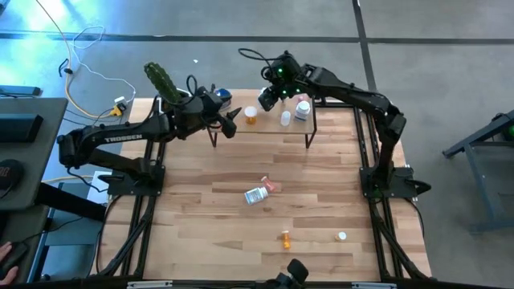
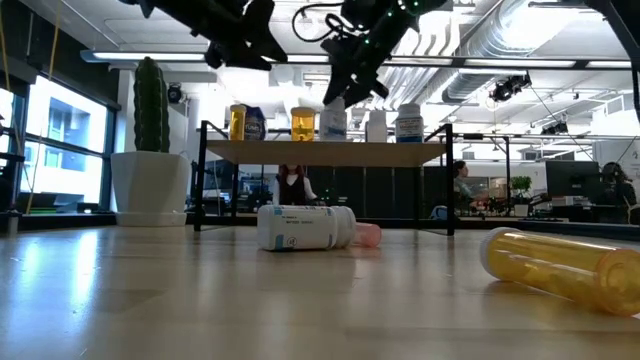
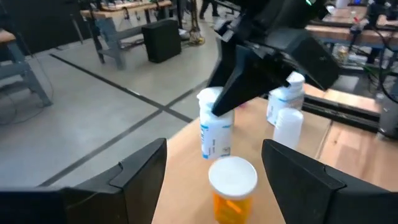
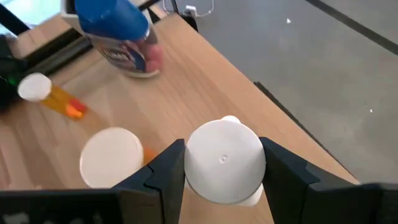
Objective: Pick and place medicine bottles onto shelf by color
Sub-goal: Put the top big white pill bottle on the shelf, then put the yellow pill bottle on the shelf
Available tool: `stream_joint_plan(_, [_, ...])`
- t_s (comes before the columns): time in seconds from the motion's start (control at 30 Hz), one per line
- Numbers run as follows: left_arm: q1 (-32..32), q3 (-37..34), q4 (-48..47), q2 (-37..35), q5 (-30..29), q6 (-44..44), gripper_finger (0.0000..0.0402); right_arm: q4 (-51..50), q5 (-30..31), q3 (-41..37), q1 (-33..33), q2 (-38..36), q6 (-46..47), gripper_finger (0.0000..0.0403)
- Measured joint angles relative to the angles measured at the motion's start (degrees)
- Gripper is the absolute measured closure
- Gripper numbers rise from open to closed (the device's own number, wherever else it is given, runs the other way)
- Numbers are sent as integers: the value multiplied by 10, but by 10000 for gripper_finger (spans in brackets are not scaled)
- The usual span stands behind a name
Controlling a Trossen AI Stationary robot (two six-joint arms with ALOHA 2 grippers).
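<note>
overhead, the right hand [image 4: 222, 180] grips a white bottle [image 4: 224, 160] on the shelf [image 1: 265, 127].

White lettering reading "TROSSEN" runs along the left arm [image 1: 120, 136]; the bottle labels cannot be read.

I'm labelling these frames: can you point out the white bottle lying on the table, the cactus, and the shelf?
White bottle lying on its side [image 2: 300, 227], low view, on its label.
Cactus [image 2: 148, 105], low view, on the green stem.
Shelf [image 2: 330, 152], low view, on the front edge of its wooden board.
</note>
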Motion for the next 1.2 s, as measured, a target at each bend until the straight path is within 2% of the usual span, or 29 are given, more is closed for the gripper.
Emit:
stream_joint_plan(0.17, [-3, 0, -6, 0, 11, 0, 147, -14, 23, 0, 0, 14, 0, 245])
stream_joint_plan(0.57, [-5, 0, -7, 0, 11, 21, 147, -19, 22, 0, 0, 23, 0, 242])
stream_joint_plan(0.93, [-7, 0, -9, 0, 30, 21, 147, -35, 24, 21, -1, 22, 3, 167])
stream_joint_plan(1.2, [-25, 0, -16, 0, 28, 26, 147, -68, 24, 89, -3, 21, 1, 160])
